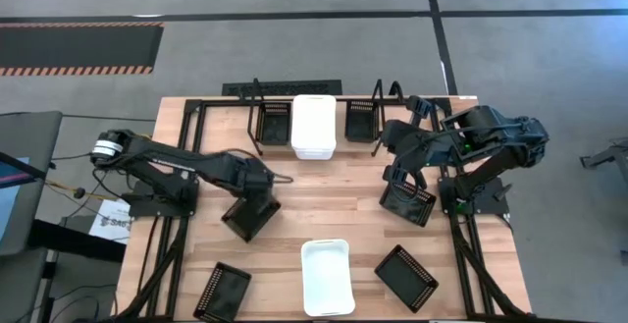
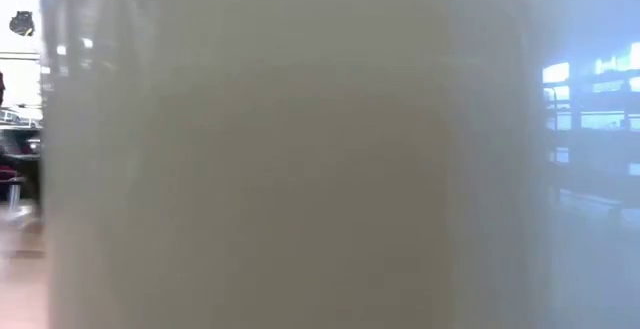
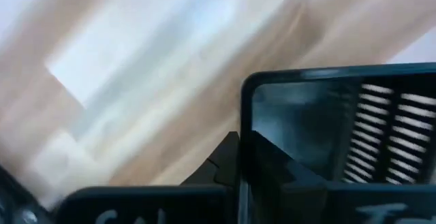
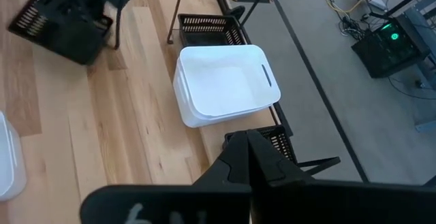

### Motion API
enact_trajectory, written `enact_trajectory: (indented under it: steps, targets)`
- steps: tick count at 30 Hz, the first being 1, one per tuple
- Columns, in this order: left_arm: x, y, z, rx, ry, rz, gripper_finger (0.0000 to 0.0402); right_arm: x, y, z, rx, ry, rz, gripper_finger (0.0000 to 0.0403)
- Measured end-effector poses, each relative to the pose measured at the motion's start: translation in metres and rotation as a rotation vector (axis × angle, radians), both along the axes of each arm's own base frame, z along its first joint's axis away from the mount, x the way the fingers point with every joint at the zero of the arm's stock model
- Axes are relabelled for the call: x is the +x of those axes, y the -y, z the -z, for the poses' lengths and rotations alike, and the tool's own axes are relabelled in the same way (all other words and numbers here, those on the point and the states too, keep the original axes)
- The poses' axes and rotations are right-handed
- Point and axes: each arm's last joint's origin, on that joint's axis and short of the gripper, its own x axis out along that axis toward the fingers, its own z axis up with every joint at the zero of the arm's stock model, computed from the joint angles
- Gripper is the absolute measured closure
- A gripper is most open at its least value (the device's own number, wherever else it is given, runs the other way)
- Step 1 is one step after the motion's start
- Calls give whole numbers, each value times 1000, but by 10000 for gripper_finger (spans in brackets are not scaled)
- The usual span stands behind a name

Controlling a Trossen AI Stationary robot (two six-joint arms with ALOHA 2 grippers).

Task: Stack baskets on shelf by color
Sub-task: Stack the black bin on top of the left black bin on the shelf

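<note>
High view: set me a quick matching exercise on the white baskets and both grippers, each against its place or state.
Things:
1. stacked white baskets
2. single white basket
3. left gripper
4. right gripper

Places or states:
A. shut on the rim of a black basket
B. near the front edge of the table
C. on the shelf
D. shut, nothing between its fingers, above the table's right side

Pairs: 1-C, 2-B, 3-A, 4-D
</note>
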Motion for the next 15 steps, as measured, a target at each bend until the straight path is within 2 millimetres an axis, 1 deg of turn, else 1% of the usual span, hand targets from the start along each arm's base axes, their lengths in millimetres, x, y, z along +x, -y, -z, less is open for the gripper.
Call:
enact_trajectory:
  steps: [4, 7, 9, 11, 12, 15]
  targets:
    - [-5, -10, -43, 138, 193, -68, 401, 0, 0, 0, 1, 4, 1, 401]
    - [-18, -21, -77, 266, 350, -182, 401, 0, 0, 0, 13, 14, 14, 401]
    - [-31, -30, -96, 333, 448, -297, 401, 0, 0, 0, 14, 15, 16, 401]
    - [-43, -37, -112, 375, 551, -400, 401, 0, 0, 0, 15, 18, 16, 401]
    - [-48, -40, -118, 390, 597, -425, 401, 1, 0, 0, 16, 20, 16, 401]
    - [-57, -49, -135, 416, 709, -438, 401, 1, 0, -1, 16, 24, 18, 401]
